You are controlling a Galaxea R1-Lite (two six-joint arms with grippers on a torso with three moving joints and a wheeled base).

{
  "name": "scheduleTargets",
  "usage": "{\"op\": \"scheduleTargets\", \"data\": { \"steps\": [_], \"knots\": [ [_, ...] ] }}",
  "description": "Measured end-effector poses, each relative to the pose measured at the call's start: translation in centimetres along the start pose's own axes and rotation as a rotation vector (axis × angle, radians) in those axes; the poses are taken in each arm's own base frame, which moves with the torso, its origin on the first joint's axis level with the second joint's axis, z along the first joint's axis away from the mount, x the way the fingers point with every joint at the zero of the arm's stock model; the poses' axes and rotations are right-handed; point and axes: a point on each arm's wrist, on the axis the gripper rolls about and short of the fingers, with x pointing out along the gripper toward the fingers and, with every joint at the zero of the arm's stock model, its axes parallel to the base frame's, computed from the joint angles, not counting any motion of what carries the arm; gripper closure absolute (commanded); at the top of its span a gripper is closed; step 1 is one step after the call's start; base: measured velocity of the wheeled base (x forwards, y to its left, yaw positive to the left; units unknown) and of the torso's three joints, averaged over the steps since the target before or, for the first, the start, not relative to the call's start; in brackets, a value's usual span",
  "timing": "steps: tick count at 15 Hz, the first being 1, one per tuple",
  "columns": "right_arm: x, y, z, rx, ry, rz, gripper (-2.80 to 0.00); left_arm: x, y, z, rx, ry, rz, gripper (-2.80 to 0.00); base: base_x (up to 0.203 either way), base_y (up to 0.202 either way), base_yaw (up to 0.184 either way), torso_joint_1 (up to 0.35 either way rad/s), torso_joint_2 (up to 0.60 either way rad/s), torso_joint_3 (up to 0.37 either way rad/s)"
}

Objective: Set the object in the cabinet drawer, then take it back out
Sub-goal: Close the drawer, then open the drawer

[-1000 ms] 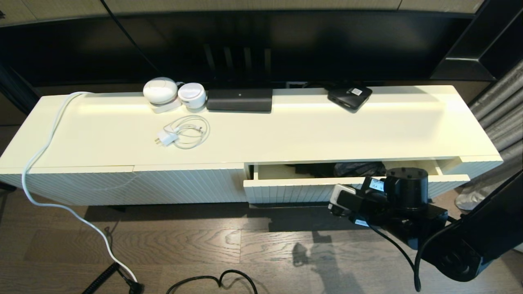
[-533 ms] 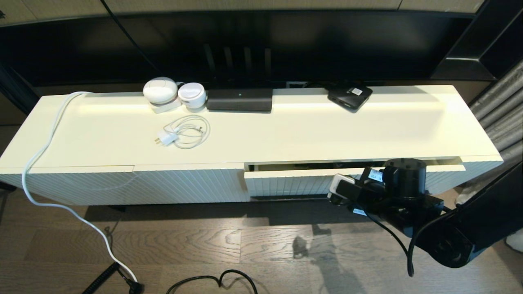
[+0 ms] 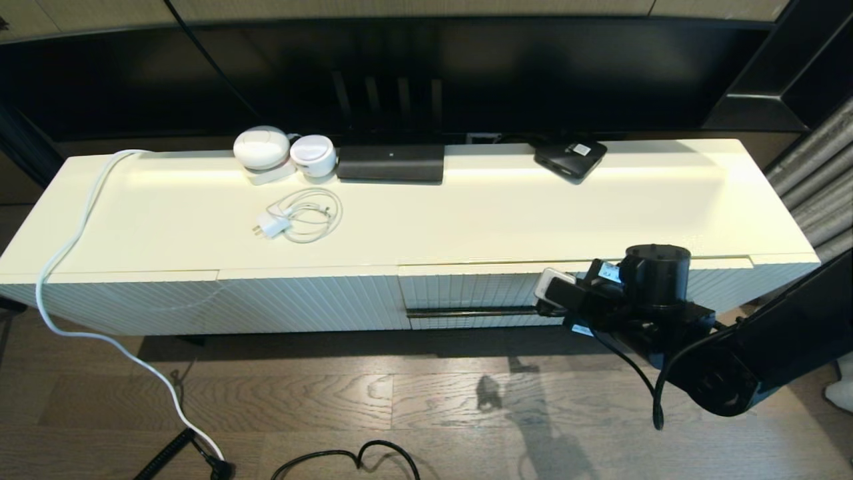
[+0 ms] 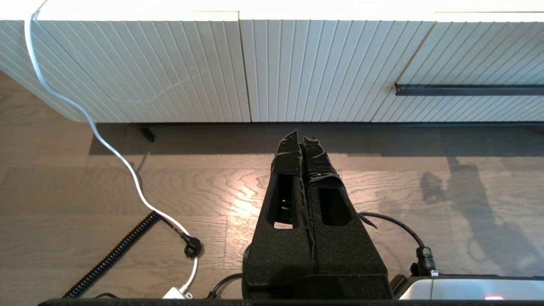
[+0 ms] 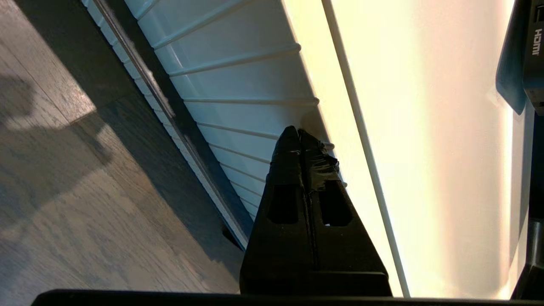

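The cream drawer (image 3: 466,291) with its ribbed front and thin black bar handle (image 3: 470,311) sits flush with the cabinet, fully closed. The black umbrella is hidden from every view. My right gripper (image 5: 299,134) is shut and empty, and its tips rest against the top of the drawer front (image 5: 238,85), above the handle (image 5: 140,80). In the head view only the right wrist (image 3: 656,287) shows, at the drawer's right half. My left gripper (image 4: 301,136) is shut and parked over the floor, in front of the handleless panel and left of the handle (image 4: 467,89).
On the cabinet top (image 3: 506,213) lie a coiled white charger (image 3: 296,217), two round white devices (image 3: 283,152), a long black box (image 3: 390,163) and a small labelled black box (image 3: 570,157). A white cable (image 3: 73,247) hangs to the wooden floor, where black cords (image 3: 346,460) lie.
The drawer slid from partly open to fully closed as my right gripper moved toward the cabinet against its front. The umbrella, seen inside one second ago, is now out of view.
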Motion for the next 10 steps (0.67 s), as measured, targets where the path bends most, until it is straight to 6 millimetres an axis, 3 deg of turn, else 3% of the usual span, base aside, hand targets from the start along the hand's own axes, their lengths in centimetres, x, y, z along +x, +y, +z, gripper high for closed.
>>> {"op": "scheduleTargets", "data": {
  "steps": [5, 8, 10],
  "knots": [
    [-0.2, -0.3, 0.2, 0.002, 0.002, 0.008, 0.00, 0.0, 0.0, 0.0, 0.000, 0.000, 0.000, 0.00, 0.000, 0.000, 0.000, 0.000, 0.00, 0.000],
    [-2.5, -1.0, 0.2, -0.005, 0.024, 0.056, 0.00, 0.0, 0.0, 0.0, 0.000, 0.001, -0.001, 0.00, 0.000, 0.000, 0.000, 0.000, 0.00, 0.000],
    [-5.0, -2.6, 0.7, 0.000, 0.043, 0.093, 0.00, 0.0, 0.0, 0.0, 0.000, 0.000, -0.001, 0.00, 0.000, 0.000, 0.000, 0.000, 0.00, 0.000]
  ]
}}
